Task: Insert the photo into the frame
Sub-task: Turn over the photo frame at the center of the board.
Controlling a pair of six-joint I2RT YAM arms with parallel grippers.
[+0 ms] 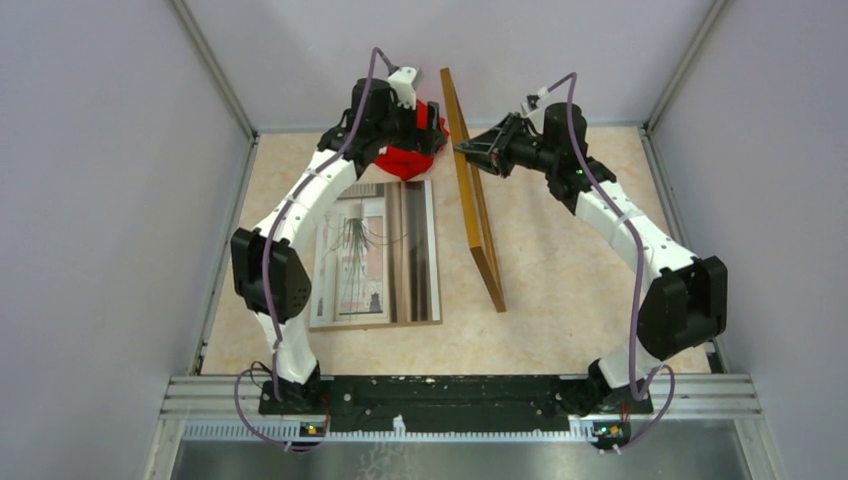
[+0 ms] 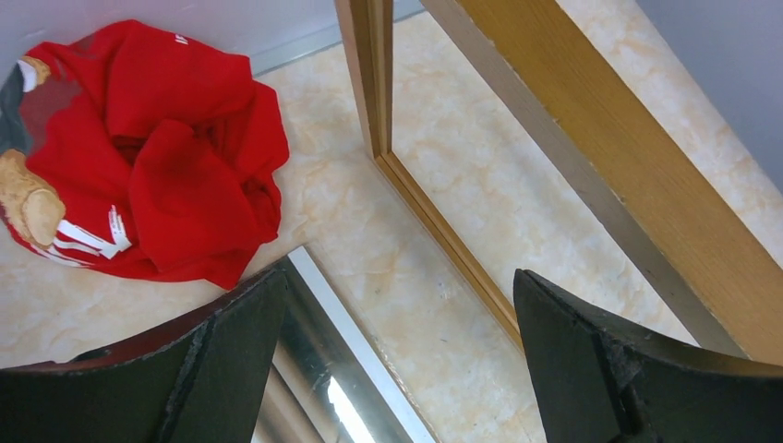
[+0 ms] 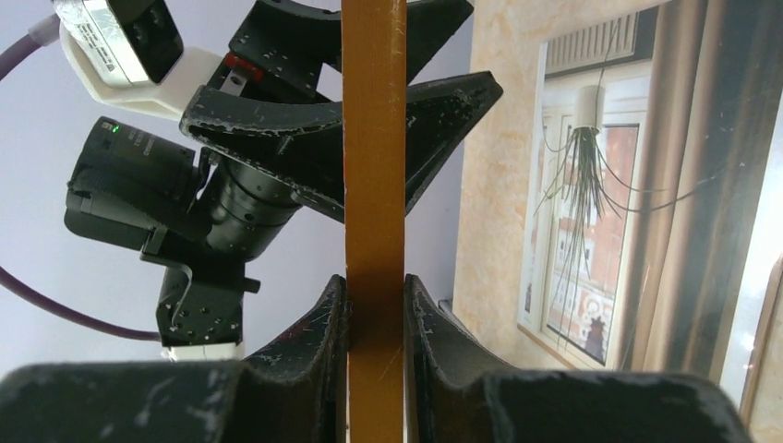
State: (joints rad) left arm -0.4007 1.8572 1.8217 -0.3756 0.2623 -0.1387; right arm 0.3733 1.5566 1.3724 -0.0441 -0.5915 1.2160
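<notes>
Frame [image 1: 474,190]: on edge on counter [image 1: 570,280], beside photo [image 1: 375,250]; right gripper [image 1: 466,148] clamped on its upper rail. Photo flat, face-up. Left gripper [image 2: 397,314] apart, empty. Best lowered slowly, corners aligned

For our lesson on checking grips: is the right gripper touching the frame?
Touching. The right wrist view shows the right gripper with both fingers pressed flat against opposite faces of the frame, no gap visible.

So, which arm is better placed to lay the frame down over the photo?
Right. The right gripper is shut on the frame, holding it on edge beside the photo, which lies face up. The left gripper is open and holds nothing.
</notes>
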